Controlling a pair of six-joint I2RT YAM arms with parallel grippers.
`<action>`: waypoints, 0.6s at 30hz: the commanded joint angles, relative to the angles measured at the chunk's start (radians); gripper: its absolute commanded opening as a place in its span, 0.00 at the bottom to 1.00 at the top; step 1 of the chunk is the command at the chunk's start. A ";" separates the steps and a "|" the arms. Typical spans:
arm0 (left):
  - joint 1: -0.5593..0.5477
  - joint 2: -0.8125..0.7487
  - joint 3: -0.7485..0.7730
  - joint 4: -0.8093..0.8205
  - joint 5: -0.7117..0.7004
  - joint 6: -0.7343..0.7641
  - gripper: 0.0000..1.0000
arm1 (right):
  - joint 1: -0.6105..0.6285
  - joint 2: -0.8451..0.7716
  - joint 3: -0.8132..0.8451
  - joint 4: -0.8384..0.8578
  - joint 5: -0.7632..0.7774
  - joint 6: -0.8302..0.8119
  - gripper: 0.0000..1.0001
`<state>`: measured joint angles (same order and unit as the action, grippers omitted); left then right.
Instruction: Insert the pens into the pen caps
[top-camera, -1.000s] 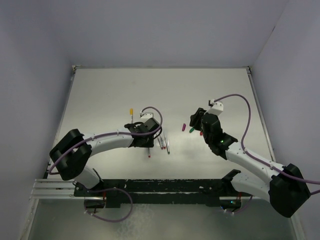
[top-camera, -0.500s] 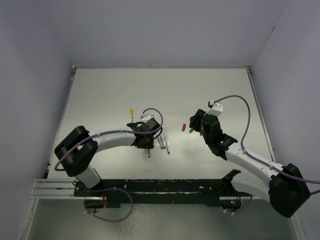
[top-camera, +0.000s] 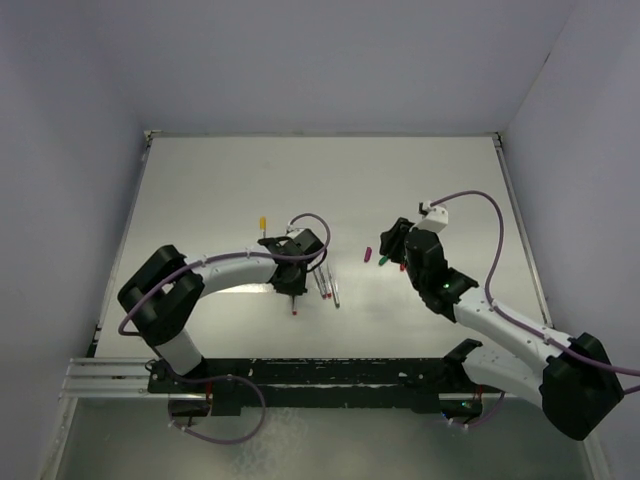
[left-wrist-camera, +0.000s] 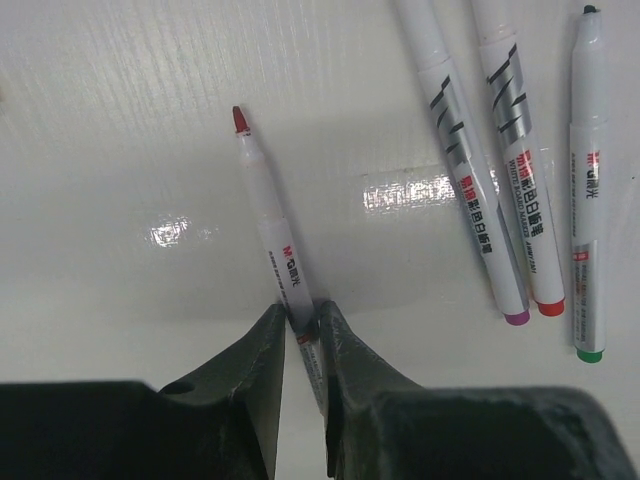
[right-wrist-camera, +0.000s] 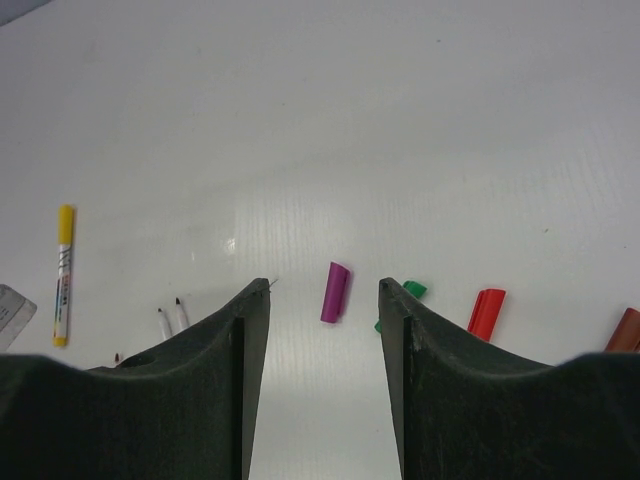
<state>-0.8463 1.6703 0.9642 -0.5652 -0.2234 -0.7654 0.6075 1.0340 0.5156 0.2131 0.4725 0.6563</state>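
My left gripper (left-wrist-camera: 300, 318) is shut on the barrel of a red-tipped pen (left-wrist-camera: 262, 195) that lies low against the white table, tip pointing away from the jaws. Three more uncapped pens (left-wrist-camera: 505, 150) lie side by side to its right, also seen from above (top-camera: 328, 287). In the top view the left gripper (top-camera: 293, 292) sits left of them. My right gripper (right-wrist-camera: 323, 285) is open and empty, and a purple cap (right-wrist-camera: 335, 291) lies just beyond the gap. A green cap (right-wrist-camera: 412, 291) peeks from behind the right finger. Red caps (right-wrist-camera: 487, 312) lie further right.
A pen with a yellow cap on it (top-camera: 262, 227) lies behind the left gripper, also in the right wrist view (right-wrist-camera: 63, 273). The caps form a short row (top-camera: 383, 260) by the right gripper (top-camera: 386, 246). The table's raised edges (top-camera: 140, 200) border both sides.
My left arm has swung its elbow right and the left gripper has shifted slightly right over the red-tipped pen. The right arm has barely moved.
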 joint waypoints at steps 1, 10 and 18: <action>0.004 0.059 -0.007 -0.022 0.053 0.019 0.21 | -0.004 -0.043 0.023 0.003 0.025 0.008 0.50; 0.004 0.124 0.001 -0.019 0.064 0.041 0.07 | -0.004 -0.077 0.031 -0.036 0.066 0.011 0.51; 0.004 0.095 -0.022 -0.006 0.037 0.033 0.00 | -0.004 -0.075 0.058 -0.172 0.141 0.069 0.52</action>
<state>-0.8444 1.7134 1.0096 -0.5877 -0.2047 -0.7292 0.6075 0.9627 0.5198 0.1303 0.5308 0.6708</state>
